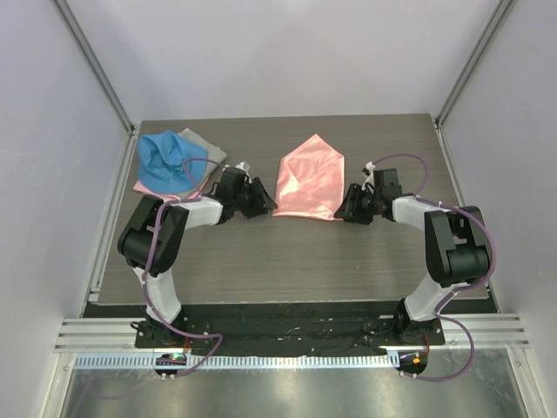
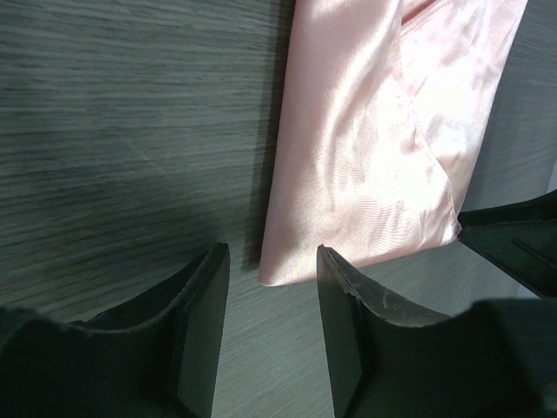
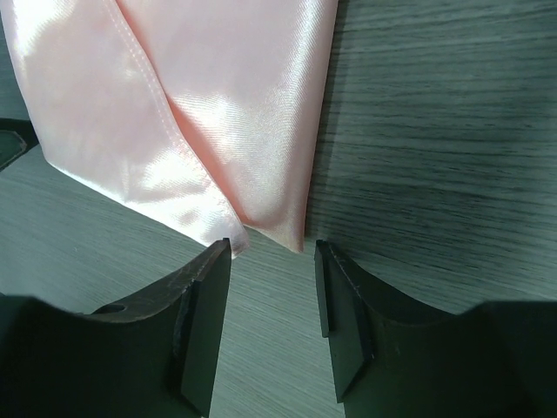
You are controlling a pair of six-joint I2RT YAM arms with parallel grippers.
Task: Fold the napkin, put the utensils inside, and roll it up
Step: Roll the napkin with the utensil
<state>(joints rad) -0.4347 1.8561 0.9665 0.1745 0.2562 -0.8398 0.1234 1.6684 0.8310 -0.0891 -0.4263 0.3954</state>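
The salmon-pink satin napkin [image 1: 310, 178] lies folded on the table centre, pointed at the far end. My left gripper [image 1: 264, 205] is open at its near left corner; the left wrist view shows that corner [image 2: 287, 270] just ahead of the gap between my fingers [image 2: 271, 261]. My right gripper [image 1: 345, 212] is open at its near right corner; the right wrist view shows that corner [image 3: 278, 228] just ahead of the gap [image 3: 272, 252]. Neither holds the cloth. No spoon is in view.
A crumpled blue cloth [image 1: 167, 161] lies at the back left, over a grey cloth [image 1: 204, 145] and a bit of pink cloth [image 1: 148, 186]. A small pale part of the arm sits by the left wrist. Walls enclose the dark wood table [image 1: 287, 252].
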